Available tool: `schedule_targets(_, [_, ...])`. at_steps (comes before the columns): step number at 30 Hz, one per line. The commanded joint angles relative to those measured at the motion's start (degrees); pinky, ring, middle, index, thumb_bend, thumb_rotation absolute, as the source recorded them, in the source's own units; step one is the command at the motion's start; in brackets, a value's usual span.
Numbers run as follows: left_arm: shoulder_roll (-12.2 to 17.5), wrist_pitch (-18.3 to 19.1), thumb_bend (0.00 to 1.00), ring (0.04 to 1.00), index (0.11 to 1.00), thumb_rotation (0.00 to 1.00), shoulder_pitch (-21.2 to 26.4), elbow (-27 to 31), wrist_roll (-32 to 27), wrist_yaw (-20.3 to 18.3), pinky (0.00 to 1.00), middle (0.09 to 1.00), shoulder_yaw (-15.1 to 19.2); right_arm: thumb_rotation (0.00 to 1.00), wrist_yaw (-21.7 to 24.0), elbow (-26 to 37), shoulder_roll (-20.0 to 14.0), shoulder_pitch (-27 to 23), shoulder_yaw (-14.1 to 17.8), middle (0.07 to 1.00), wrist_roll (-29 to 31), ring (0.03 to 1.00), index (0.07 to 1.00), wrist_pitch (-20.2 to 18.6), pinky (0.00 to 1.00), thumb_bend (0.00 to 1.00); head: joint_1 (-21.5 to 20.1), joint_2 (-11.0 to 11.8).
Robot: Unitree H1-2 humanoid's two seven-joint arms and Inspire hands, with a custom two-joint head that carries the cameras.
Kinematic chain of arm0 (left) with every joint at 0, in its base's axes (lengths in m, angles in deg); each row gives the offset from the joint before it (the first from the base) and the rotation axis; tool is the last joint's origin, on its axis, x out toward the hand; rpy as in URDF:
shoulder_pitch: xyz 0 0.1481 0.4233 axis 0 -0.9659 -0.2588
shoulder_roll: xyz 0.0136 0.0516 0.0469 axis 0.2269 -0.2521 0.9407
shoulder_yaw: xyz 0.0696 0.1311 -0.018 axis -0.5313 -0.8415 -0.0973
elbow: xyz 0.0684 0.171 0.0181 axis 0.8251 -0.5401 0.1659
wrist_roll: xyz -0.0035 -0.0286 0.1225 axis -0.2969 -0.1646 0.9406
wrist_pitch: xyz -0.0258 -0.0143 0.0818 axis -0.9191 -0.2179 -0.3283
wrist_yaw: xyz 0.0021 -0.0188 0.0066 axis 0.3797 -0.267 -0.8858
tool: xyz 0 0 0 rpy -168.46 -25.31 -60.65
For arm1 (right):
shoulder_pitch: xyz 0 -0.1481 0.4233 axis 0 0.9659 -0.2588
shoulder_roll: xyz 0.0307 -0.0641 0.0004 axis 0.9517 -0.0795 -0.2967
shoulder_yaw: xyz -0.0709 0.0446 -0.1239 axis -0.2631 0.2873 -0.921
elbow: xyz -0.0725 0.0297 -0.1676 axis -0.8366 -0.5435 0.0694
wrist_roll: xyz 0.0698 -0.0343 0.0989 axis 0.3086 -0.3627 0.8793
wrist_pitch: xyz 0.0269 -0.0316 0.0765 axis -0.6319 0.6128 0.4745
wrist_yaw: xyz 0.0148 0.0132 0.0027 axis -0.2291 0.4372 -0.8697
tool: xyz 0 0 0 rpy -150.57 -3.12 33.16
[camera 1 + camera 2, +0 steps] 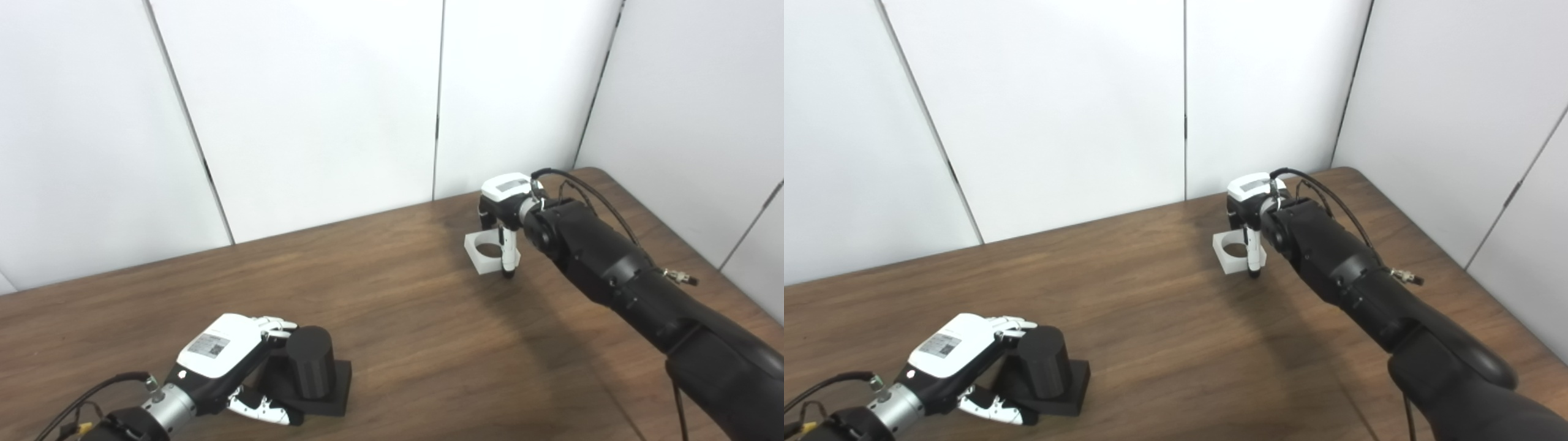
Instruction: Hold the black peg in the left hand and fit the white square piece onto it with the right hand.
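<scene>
The black peg (311,362) stands upright on its square black base near the table's (398,343) front edge, toward the left corner. The left hand (229,361) is around it: fingers curl over the peg's top on the far side and the thumb reaches along the base in front, so the hand looks closed on the peg, though both still rest on the table.

The white square piece (487,250), with its round hole facing up, lies flat toward the far right corner, well apart from the peg. The right hand (507,220) hangs over it from the right, one finger reaching down past the near right side to the table; whether the others pinch the far side I cannot tell, so the grip is uncertain.

The step in hand looks like the pick-up on both sides. Next the right hand needs a firm hold across the piece, a lift, and a long carry to the front left, with the hole kept level and lined up over the peg.

The stretch of table between the two is bare. The piece sits back from the far and right edges, and the peg's base is close to the front edge.
</scene>
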State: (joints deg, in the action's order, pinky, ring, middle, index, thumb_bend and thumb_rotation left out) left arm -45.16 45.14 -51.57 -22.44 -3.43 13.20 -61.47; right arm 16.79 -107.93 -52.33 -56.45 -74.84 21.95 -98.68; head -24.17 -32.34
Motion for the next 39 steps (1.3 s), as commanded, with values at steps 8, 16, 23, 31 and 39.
schedule_targets(8, [2.0,-0.9,0.52,0.834,0.488,0.06,-2.0,-1.8,3.5,-3.3,0.76,0.818,-1.8,0.14,-4.4,3.2,-1.4,1.1,1.8,0.735,3.0,0.817,0.481,4.0,0.82,0.52,0.5,-0.6])
schedule_targets(16, [1.8,-0.3,0.52,0.842,0.489,0.06,-1.9,-2.2,4.3,-3.5,0.77,0.828,-2.0,0.13,-3.5,11.7,-1.6,3.5,5.9,0.767,8.6,0.855,0.480,4.6,0.87,0.52,2.5,-1.1])
schedule_targets(23, [1.4,0.9,0.52,0.848,0.489,0.07,-1.9,-1.7,4.9,-4.2,0.78,0.835,-2.4,0.13,-2.1,20.5,-2.1,4.7,6.6,0.763,7.7,0.830,0.478,4.4,0.80,0.52,5.6,-1.5])
schedule_targets(31, [0.2,1.9,0.52,0.861,0.490,0.07,-1.6,-2.4,5.1,-4.3,0.80,0.847,-2.8,0.13,-0.2,28.4,-2.4,5.7,6.6,0.771,7.5,0.824,0.478,6.5,0.78,0.52,11.8,-2.7])
schedule_targets(39, [-1.5,3.7,0.52,0.877,0.490,0.07,-0.9,-2.8,5.7,-4.5,0.82,0.852,-3.5,0.13,0.8,32.6,-2.4,6.1,8.3,0.767,10.3,0.812,0.478,10.1,0.74,0.52,19.3,-5.2])
